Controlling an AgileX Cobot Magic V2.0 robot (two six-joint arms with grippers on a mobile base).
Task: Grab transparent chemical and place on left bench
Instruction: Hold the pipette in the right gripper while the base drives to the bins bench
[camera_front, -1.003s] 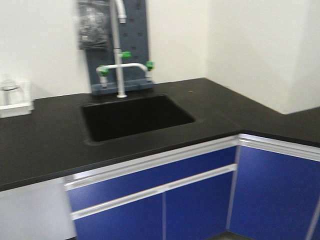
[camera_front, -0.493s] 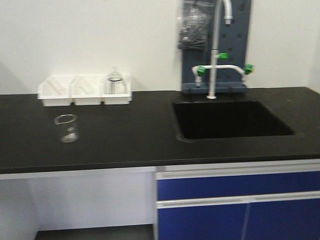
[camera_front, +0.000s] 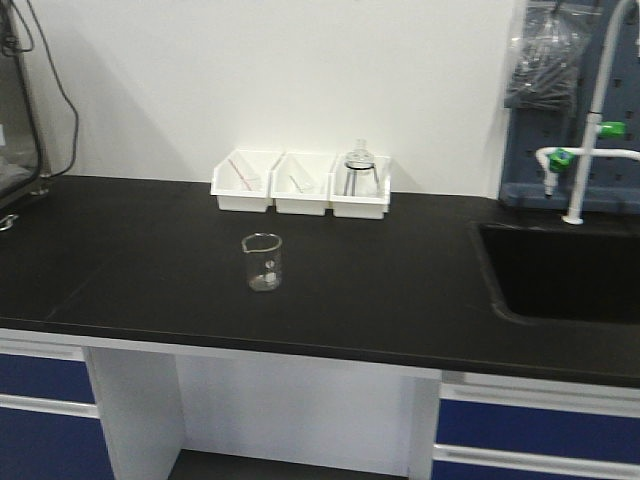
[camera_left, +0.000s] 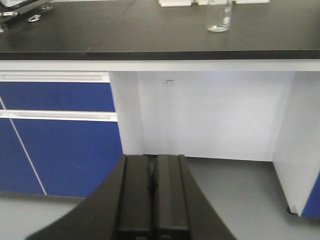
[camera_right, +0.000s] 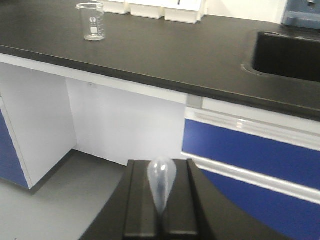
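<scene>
Front view: black bench along a white wall, three white bins in a row at the back, and a glass beaker upright just in front of them. A sink is set into the top at the right. The whitish dropper shows only in the right wrist view. The right gripper is clamped on it, bulb end sticking out between the fingers, low and short of the bench edge. Left wrist view: left gripper fingers pressed together with nothing between them, facing the knee gap under the bench, blue drawers beside the gap.
</scene>
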